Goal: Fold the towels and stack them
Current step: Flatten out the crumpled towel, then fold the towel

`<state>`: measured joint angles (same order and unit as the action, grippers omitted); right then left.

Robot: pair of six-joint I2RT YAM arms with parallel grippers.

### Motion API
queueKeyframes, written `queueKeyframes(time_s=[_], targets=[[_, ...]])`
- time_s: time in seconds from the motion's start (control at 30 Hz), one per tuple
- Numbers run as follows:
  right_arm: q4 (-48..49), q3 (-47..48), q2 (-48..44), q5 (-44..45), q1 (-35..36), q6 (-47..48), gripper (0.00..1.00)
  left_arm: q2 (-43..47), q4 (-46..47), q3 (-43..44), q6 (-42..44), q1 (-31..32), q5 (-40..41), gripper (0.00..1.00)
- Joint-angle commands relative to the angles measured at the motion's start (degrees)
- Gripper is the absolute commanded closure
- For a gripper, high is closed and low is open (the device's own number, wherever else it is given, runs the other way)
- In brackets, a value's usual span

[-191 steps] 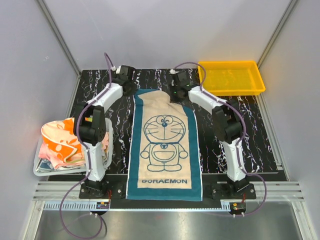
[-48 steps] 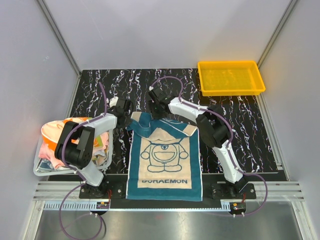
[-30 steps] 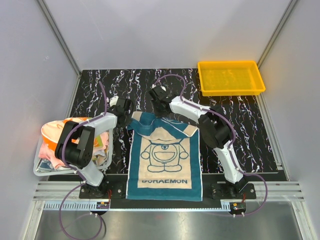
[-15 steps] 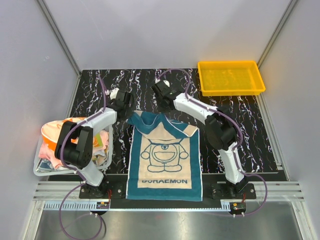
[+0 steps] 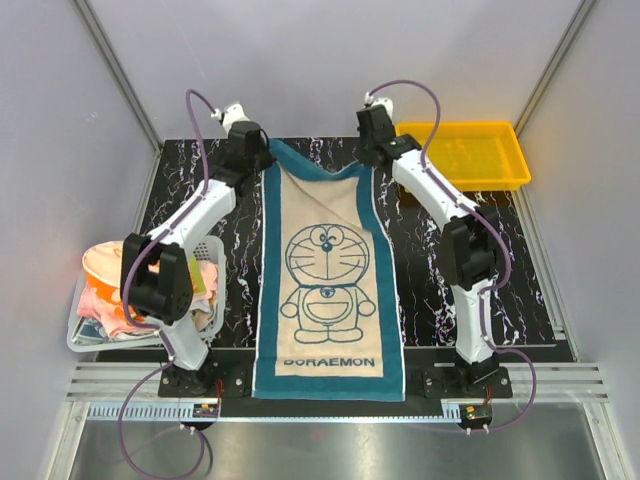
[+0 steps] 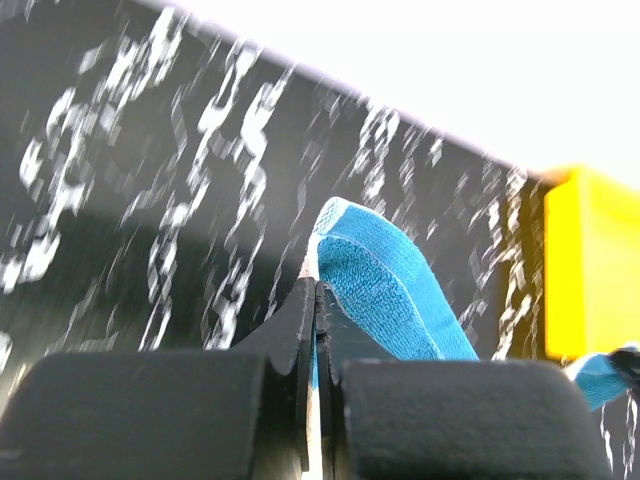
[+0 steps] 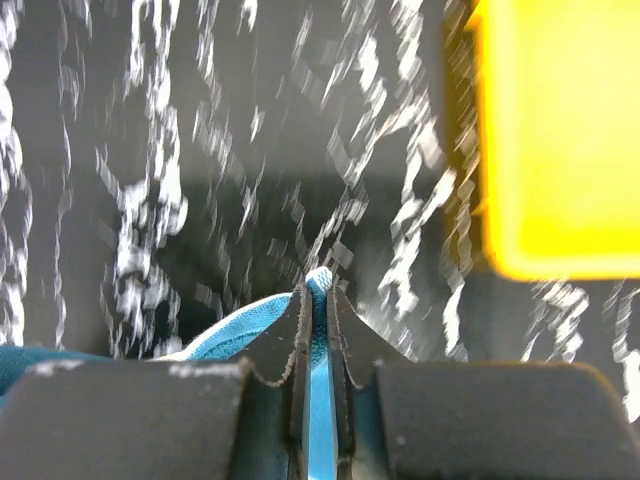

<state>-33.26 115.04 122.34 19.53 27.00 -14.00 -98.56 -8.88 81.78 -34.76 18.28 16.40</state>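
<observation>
One teal towel (image 5: pixel 328 280), cream-centred, outstretched

towel (image 5: pixel 325 270) — nubby terry cloth | tray (image 5: pixel 470 184) — glossy yellow plastic

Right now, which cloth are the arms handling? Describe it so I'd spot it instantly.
On the black marbled table, look between the two arms. The long teal towel stretches there, far corners pinched by the left end effector and right end effector. Unlike the orange towels bunched in the basket, it carries a cream panel reading DORAEMON.
</observation>
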Motion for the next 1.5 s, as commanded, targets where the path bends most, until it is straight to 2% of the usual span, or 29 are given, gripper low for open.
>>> queueKeyframes(time_s=[0.0,0.1,0.37,0.63,0.83,0.9,1.03,1.17,1.33,1.47], targets=[[6.2,6.6,1.9,2.5,-1.9,4.5,1.0,-4.3,8.7,5.6,6.5,0.0,0.3,1.0],[8.8,12.4,5.9,2.9,-3.2,7.4,1.0,-9.1,13.1,10.1,9.0,-0.4,-0.4,1.0],[10.8,35.2,20.0,0.8,-6.2,10.7,1.0,-24.5,14.2,29.4,9.7,-4.2,-4.2,1.0],[22.6,35.7,22.8,-1.5,-9.1,11.9,1.0,-34.0,17.1,42.6,6.9,-6.4,-7.1,1.0],[23.9,38.2,22.6,-4.4,-10.4,10.8,1.0,-37.7,17.9,49.3,5.0,-7.1,-8.1,1.0],[23.3,37.3,21.4,-5.9,-10.4,9.8,1.0,-36.9,18.5,48.3,4.4,-7.2,-8.6,1.0],[21.7,30.0,16.4,-9.5,-10.5,6.7,1.0,-31.4,20.8,39.4,4.3,-7.3,-9.7,1.0],[21.0,17.0,9.2,-12.8,-10.4,2.1,1.0,-25.0,21.0,30.2,3.4,-7.2,-11.4,1.0],[18.9,4.0,-1.8,-15.4,-10.1,-2.3,1.0,-12.7,21.5,14.0,1.2,-7.1,-10.8,1.0],[14.9,-6.3,-9.6,-18.9,-10.0,-7.4,1.0,-3.9,18.2,3.1,-1.6,-6.6,-9.4,1.0]])
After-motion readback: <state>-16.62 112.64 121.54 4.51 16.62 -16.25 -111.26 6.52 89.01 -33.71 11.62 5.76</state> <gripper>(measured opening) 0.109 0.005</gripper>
